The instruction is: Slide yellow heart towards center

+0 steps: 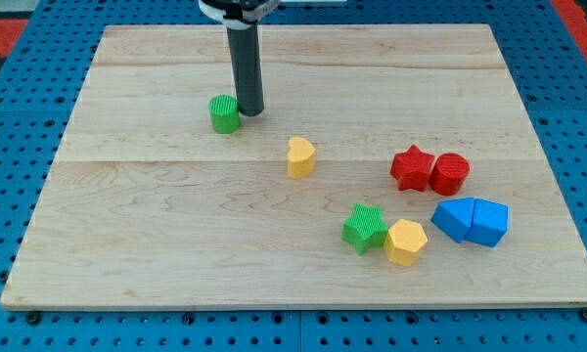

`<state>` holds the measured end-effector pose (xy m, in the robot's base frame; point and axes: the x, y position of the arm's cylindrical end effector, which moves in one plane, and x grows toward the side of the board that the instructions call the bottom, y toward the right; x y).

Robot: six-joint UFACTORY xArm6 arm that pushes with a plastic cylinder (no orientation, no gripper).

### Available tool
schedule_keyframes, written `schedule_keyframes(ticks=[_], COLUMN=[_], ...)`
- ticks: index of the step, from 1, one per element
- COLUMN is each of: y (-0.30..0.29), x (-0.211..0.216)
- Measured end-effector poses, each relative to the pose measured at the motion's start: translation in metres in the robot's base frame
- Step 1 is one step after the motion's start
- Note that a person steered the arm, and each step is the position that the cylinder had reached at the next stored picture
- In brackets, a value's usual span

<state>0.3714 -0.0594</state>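
Note:
The yellow heart point(300, 156) lies on the wooden board point(176, 225) a little above and right of the board's middle. My tip point(250, 110) rests on the board to the upper left of the heart, with a clear gap between them. The tip stands right beside the green cylinder point(224, 113), at that block's right side, touching or nearly touching it.
A red star point(411, 167) and a red cylinder point(449, 173) sit together at the right. Below them are two blue blocks point(471, 221) side by side. A green star point(364, 228) touches a yellow hexagon point(406, 242) at the lower right.

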Motion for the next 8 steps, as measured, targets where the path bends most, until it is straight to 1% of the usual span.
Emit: schedule_keyframes(ticks=[1, 2, 3, 4, 5, 6, 7, 8], y=[-0.045, -0.110, -0.016, -0.029, 0.070, 0.079, 0.084, 0.071], x=[-0.043, -0.001, 0.009, -0.015, -0.042, 0.048, -0.016, -0.003])
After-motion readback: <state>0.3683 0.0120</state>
